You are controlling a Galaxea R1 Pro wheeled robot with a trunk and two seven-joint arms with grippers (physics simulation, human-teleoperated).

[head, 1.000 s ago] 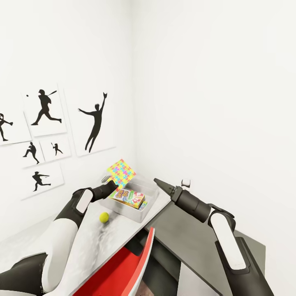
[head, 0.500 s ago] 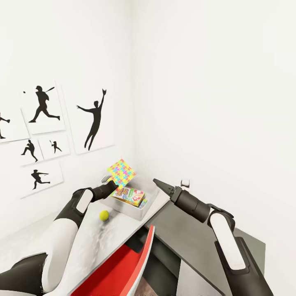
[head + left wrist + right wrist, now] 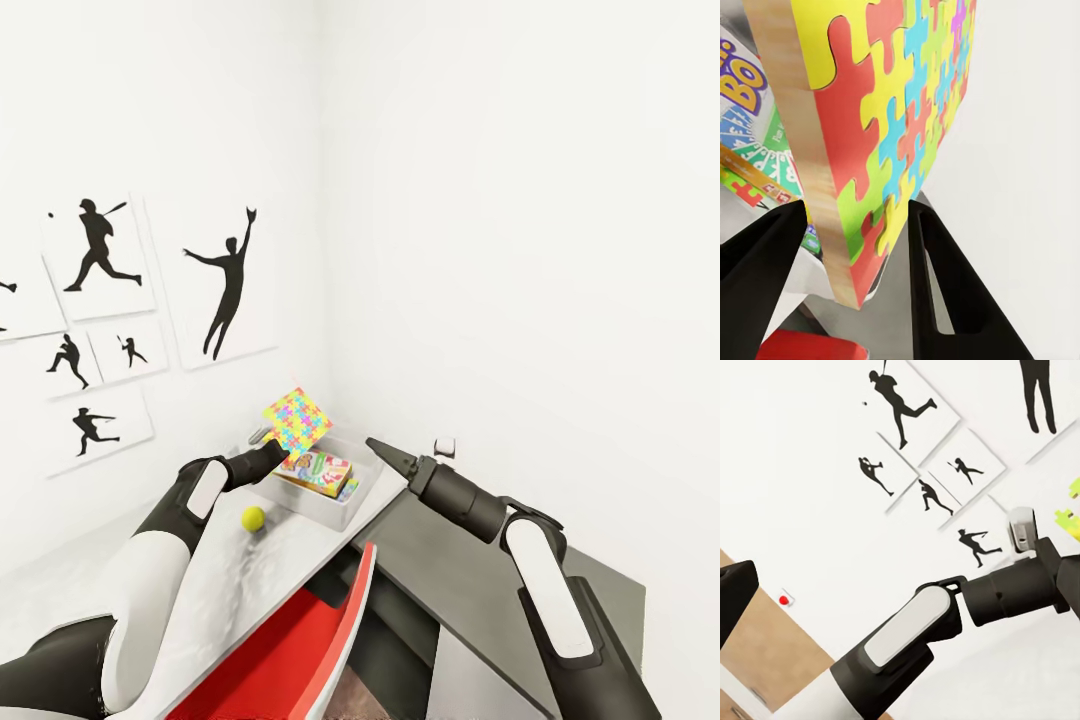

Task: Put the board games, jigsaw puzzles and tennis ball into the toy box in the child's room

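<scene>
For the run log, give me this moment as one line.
left hand: holds multicolour mosaic jigsaw square above light grey toy box | yellow-green ball: on table

Puzzle (image 3: 297, 420): yellow, pink, blue, green, red bits, pale wood edge. Skip-Bo box (image 3: 313, 472) at 5 o'clock of it: green, red, white w/ yellow letters. Ball (image 3: 253, 517) at 7 o'clock: yellow-green. Toy box (image 3: 330, 512): light grey. Table (image 3: 235, 585): pale grey-white. Wall pics (image 3: 222, 285): black shapes on white. Low unit (image 3: 460, 585): dark grey.
</scene>
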